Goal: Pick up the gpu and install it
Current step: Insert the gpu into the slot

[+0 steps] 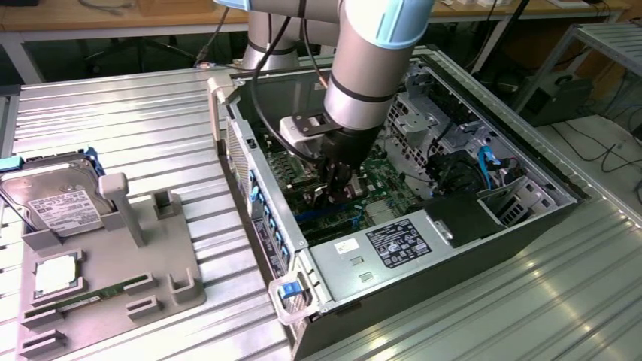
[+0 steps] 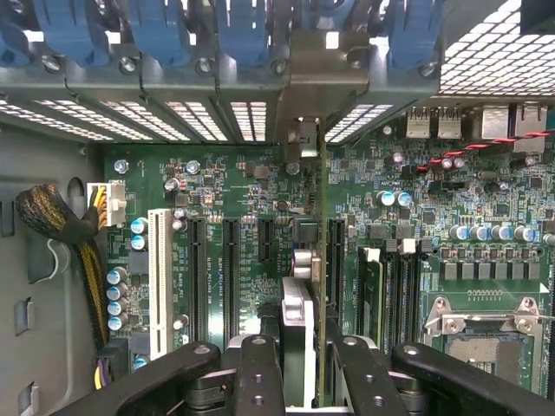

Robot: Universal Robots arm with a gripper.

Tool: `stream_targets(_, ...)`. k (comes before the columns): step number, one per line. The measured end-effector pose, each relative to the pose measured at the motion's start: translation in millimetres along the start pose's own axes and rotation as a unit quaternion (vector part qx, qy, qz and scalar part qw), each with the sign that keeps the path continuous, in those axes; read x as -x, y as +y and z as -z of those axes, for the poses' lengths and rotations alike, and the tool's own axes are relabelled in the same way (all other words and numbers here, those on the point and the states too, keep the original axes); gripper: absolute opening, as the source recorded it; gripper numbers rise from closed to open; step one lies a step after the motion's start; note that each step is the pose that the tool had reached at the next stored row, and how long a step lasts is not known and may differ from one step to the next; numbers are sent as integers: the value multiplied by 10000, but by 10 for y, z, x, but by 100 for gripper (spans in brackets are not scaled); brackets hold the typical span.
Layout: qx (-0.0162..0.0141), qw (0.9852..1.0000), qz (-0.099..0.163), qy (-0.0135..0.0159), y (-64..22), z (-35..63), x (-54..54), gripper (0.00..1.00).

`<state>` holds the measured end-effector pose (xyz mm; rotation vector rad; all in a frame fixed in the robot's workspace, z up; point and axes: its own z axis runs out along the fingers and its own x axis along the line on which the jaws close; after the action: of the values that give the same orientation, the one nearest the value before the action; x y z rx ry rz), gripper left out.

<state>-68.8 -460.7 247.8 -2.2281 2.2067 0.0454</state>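
My gripper (image 1: 335, 189) reaches down into the open computer case (image 1: 561, 180), over the green motherboard (image 1: 386, 177). In the wrist view the gpu (image 2: 305, 295) shows edge-on as a thin card between my two black fingers (image 2: 260, 373), and my gripper (image 2: 305, 368) is shut on it. The card stands upright in line with a black expansion slot (image 2: 333, 260). Its silver bracket end (image 2: 303, 87) reaches the rear slot openings under the blue latches (image 2: 243, 30). I cannot tell whether the card's lower edge is seated in the slot.
Beside the card lie other black slots (image 2: 230, 277), a white slot (image 2: 159, 277), RAM slots (image 2: 390, 286) and the CPU socket (image 2: 481, 334). Cables (image 2: 52, 217) hang at the case wall. Outside, a grey fixture (image 1: 150, 278) holds a hard drive (image 1: 56, 201) and a RAM stick (image 1: 86, 297).
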Motion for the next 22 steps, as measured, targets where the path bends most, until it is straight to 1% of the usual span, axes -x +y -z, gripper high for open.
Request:
stream_targets(5, 1, 10000, 0, 1, 7, -18, -1, 28)
stream_targets(17, -1, 10000, -1, -1, 19, -22, 0, 28)
stream_targets(22, 0, 10000, 1, 1, 34, 3, 1, 28)
